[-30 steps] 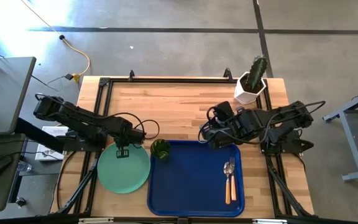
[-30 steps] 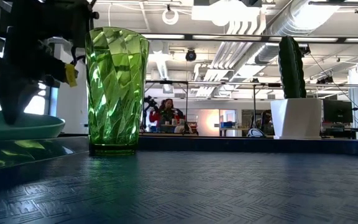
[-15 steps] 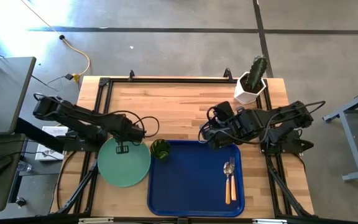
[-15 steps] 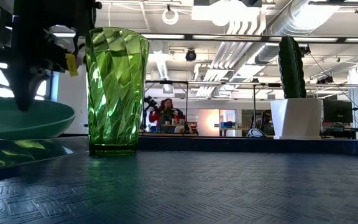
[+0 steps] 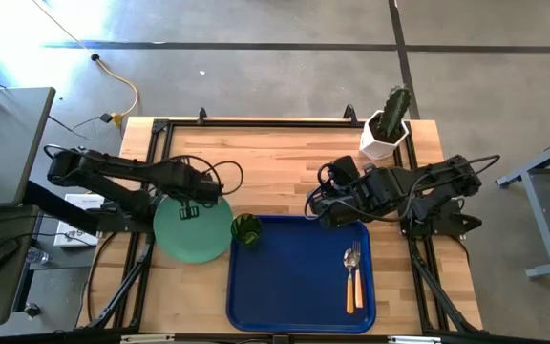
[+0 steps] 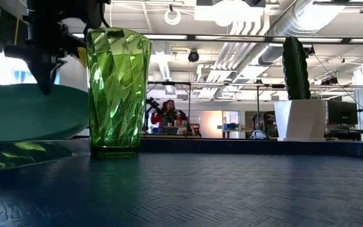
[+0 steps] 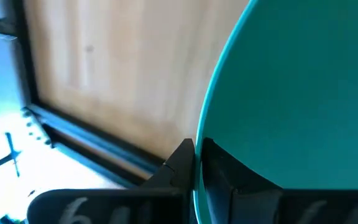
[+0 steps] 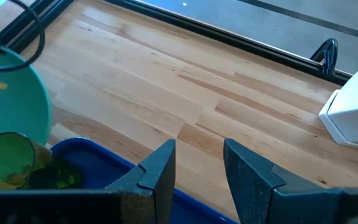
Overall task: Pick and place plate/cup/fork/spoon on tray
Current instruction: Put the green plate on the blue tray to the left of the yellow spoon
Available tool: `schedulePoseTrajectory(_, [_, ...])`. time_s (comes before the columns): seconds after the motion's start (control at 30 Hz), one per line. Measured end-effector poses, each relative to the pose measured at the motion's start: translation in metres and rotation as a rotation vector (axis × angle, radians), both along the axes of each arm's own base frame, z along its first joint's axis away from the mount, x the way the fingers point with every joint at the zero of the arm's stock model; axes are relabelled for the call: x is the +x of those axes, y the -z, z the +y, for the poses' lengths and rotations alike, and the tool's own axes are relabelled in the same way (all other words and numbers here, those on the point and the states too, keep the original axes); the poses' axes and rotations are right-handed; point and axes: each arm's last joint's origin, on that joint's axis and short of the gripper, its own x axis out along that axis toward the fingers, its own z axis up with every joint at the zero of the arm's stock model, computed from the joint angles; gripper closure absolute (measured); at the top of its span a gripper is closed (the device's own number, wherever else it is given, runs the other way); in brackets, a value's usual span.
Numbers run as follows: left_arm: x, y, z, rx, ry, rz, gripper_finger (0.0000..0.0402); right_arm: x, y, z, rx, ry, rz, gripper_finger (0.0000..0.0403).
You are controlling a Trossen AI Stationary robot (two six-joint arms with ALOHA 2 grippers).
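Observation:
The mint-green plate [image 5: 196,232] is at the table's left, beside the dark-blue tray [image 5: 294,287]. My left gripper [image 5: 189,206] is shut on the plate's far rim; the plate also shows in the low view [image 6: 24,116]. The green cup [image 5: 246,229] stands upright on its base in the tray's far left corner. The fork and the spoon [image 5: 353,277] lie side by side on the tray's right part. My right gripper [image 5: 315,212] is open and empty just beyond the tray's far rim. My left gripper pinches the plate's far rim [image 7: 199,134] between its two fingers, one finger [image 7: 180,163] under the rim and the other on the plate's face. The fingers come from above, pointing down. The plate is raised and tilted, with its near side lower [image 6: 17,126].
A white pot with a cactus [image 5: 387,129] stands at the table's far right corner. Bare wooden table [image 5: 265,162] lies beyond the tray. Black frame rails [image 5: 256,122] run along the table's edges.
My left gripper has risen and gone toward the table's far edge and a little right, shut on the plate. The plate has come up off the table and tipped, and now stands closer to the cup.

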Motion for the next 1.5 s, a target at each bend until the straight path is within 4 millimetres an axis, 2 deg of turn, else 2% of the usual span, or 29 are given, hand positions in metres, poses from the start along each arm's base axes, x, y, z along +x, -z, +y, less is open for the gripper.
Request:
schedulePoseTrajectory(0.3, [0.000,-0.023,0.020,0.096,-0.029,0.004,0.0390,0.000,0.000,0.000,0.003,0.000,-0.003,0.0277])
schedulePoseTrajectory(0.8, [0.005,-0.072,0.048,0.224,-0.065,-0.065,0.0398,0.001,0.000,0.000,0.006,-0.001,-0.010,0.0277])
schedulePoseTrajectory(1.27, [0.007,-0.103,0.056,0.213,-0.068,-0.162,0.0400,0.001,0.000,0.000,0.006,0.000,-0.009,0.0277])
schedulePoseTrajectory(1.5, [0.008,-0.130,0.057,0.281,-0.052,-0.240,0.0400,0.001,0.000,0.000,0.006,0.000,-0.010,0.0277])
